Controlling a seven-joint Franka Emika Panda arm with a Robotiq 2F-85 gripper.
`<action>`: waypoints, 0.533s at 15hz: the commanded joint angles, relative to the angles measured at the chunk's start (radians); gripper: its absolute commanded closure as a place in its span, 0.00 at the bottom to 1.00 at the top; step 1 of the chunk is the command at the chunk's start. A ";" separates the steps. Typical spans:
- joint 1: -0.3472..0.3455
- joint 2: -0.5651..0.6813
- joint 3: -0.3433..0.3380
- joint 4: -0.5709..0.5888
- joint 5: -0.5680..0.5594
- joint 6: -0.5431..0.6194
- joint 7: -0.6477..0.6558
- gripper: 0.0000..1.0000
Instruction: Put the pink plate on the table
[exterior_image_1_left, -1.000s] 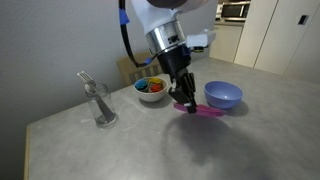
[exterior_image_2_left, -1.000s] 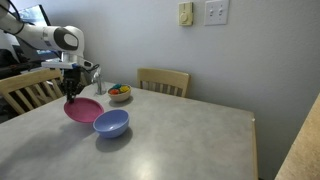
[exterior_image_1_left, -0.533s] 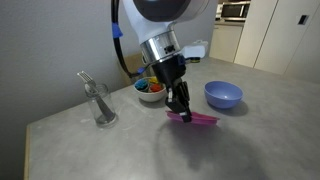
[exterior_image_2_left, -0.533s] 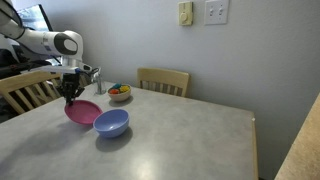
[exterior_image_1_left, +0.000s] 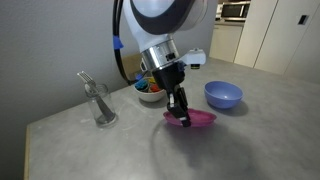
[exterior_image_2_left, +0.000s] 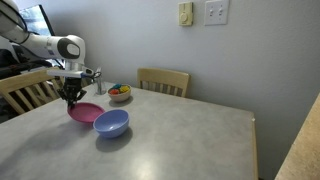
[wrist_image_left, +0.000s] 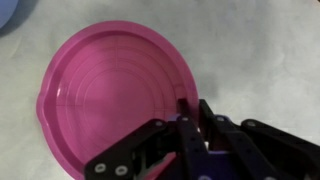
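The pink plate (exterior_image_1_left: 197, 119) is a round magenta plate held just above or on the grey table (exterior_image_1_left: 110, 150), left of the blue bowl. My gripper (exterior_image_1_left: 181, 112) is shut on the plate's rim from above. In an exterior view the plate (exterior_image_2_left: 86, 113) sits low by the table (exterior_image_2_left: 190, 140) under the gripper (exterior_image_2_left: 72, 101). The wrist view shows the plate (wrist_image_left: 115, 95) nearly level, with the fingers (wrist_image_left: 192, 106) pinching its right rim. I cannot tell whether the plate touches the table.
A periwinkle-blue bowl (exterior_image_1_left: 223, 95) (exterior_image_2_left: 111, 123) stands right beside the plate. A white bowl of colourful pieces (exterior_image_1_left: 150, 88) (exterior_image_2_left: 119, 93) is behind it. A glass with a fork (exterior_image_1_left: 99, 103) stands near the table's edge. A wooden chair (exterior_image_2_left: 163, 79) is at the far side.
The gripper has lowered the plate toward the table. The plate has gone from tilted to nearly level.
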 joint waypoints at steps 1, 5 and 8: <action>-0.029 0.029 0.027 0.037 0.008 -0.011 -0.087 0.56; -0.043 0.030 0.037 0.039 0.014 -0.023 -0.150 0.28; -0.054 0.004 0.045 0.021 0.019 -0.023 -0.178 0.06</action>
